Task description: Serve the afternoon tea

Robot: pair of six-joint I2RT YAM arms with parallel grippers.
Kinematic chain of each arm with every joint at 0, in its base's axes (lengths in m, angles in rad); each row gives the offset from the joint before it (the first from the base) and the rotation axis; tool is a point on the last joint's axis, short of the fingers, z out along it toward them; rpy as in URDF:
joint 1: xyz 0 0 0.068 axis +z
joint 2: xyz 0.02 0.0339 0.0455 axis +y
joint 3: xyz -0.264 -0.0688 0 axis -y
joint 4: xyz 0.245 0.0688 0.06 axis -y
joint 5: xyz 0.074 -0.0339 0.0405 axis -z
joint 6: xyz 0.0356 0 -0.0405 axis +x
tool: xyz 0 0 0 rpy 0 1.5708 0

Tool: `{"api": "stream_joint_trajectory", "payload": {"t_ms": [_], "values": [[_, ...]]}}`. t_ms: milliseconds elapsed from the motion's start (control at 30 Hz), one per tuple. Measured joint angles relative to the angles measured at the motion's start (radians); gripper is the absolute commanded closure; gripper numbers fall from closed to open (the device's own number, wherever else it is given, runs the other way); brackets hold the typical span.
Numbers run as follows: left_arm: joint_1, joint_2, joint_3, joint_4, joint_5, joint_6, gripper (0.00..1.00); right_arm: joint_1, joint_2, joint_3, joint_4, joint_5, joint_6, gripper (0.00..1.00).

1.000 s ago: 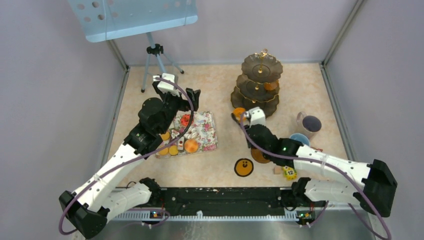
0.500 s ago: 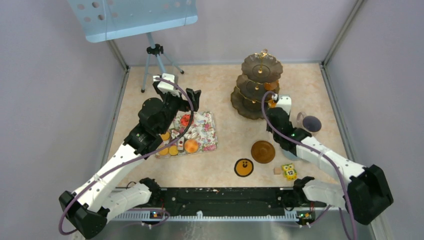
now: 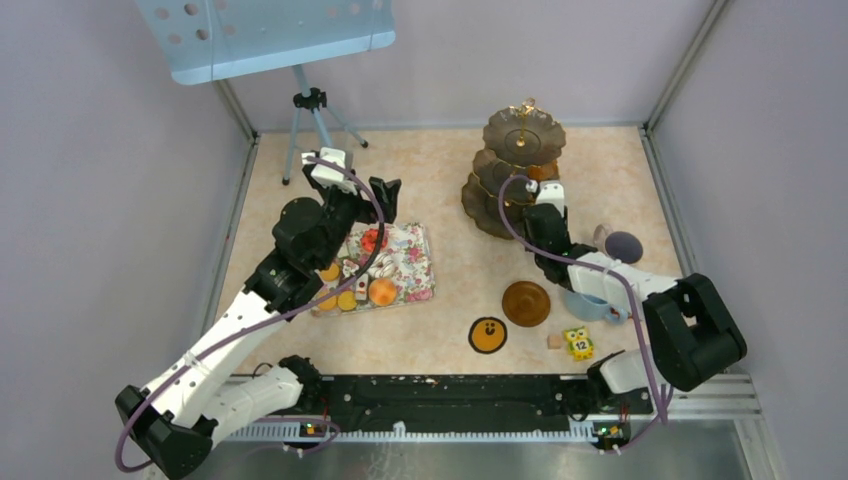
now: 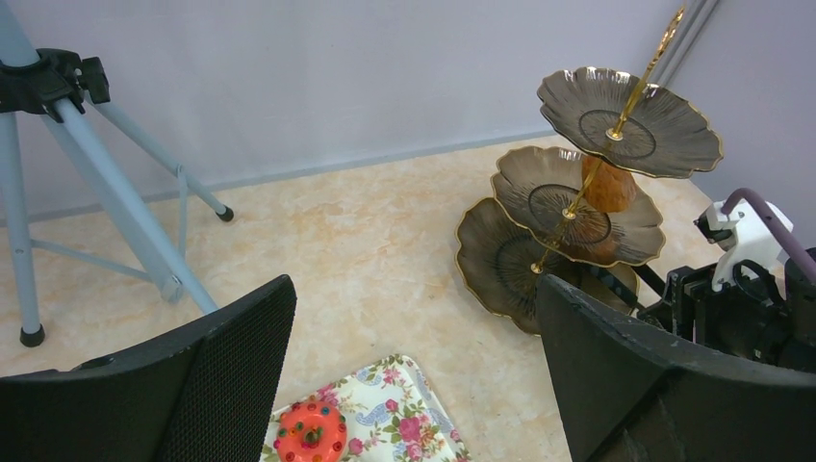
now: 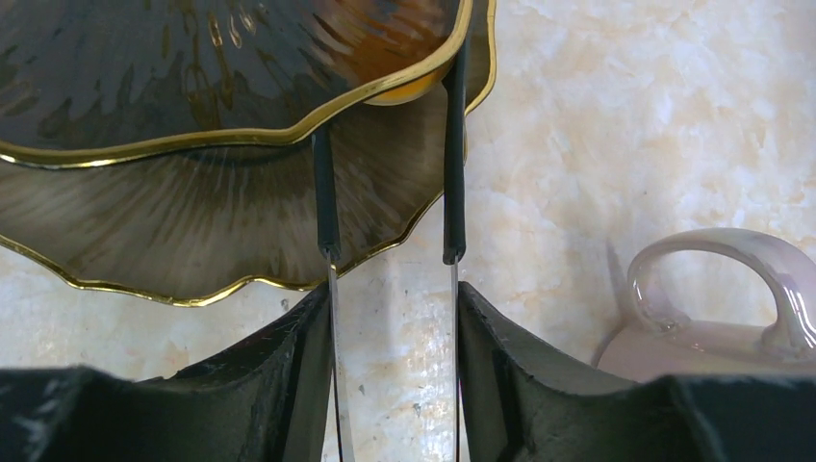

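Stand [image 5: 192, 192] bottom tier: right gripper [image 5: 390, 115] inside, possibly holding orange pastry [image 5: 409, 91].

Beige table [image 3: 420, 170], three-tier stand [image 3: 520, 135], floral tray [image 3: 405, 265], brown saucer [image 3: 526, 303], orange disc [image 3: 487, 334], owl block [image 3: 578, 344], grey mug [image 3: 622, 245], tripod [image 3: 310, 100]

You are looking at a stand [image 4: 539, 192] gleaming glossy dark with shiny gold metal trim. The mug [image 5: 731, 298] is shining smooth and glazed, the desk [image 4: 366, 241] is showing a marbled surface, and the left end effector [image 4: 414, 294] is showing matt, mesh-textured black fingers [image 4: 221, 385].
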Motion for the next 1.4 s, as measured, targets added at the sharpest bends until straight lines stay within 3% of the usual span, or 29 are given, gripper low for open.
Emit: {"api": "stream_joint_trajectory", "payload": {"t_ms": [300, 567, 900, 1133, 1400], "values": [[-0.005, -0.003, 0.000, 0.000, 0.000, 0.000, 0.01, -0.002, 0.002, 0.000, 0.008, -0.004, -0.014, 0.50], [-0.005, -0.003, 0.000, 0.000, 0.005, -0.001, 0.01, -0.002, -0.119, 0.000, -0.045, -0.020, -0.014, 0.50], [-0.006, 0.003, 0.000, 0.000, 0.016, -0.002, 0.01, -0.001, -0.315, -0.016, -0.238, -0.094, 0.036, 0.50], [-0.006, 0.018, 0.000, -0.002, 0.018, -0.004, 0.01, 0.002, -0.320, -0.016, -0.311, -0.152, 0.074, 0.53], [-0.006, 0.018, 0.000, -0.001, 0.016, -0.004, 0.01, 0.111, -0.393, -0.011, -0.423, -0.257, 0.092, 0.51]]}}
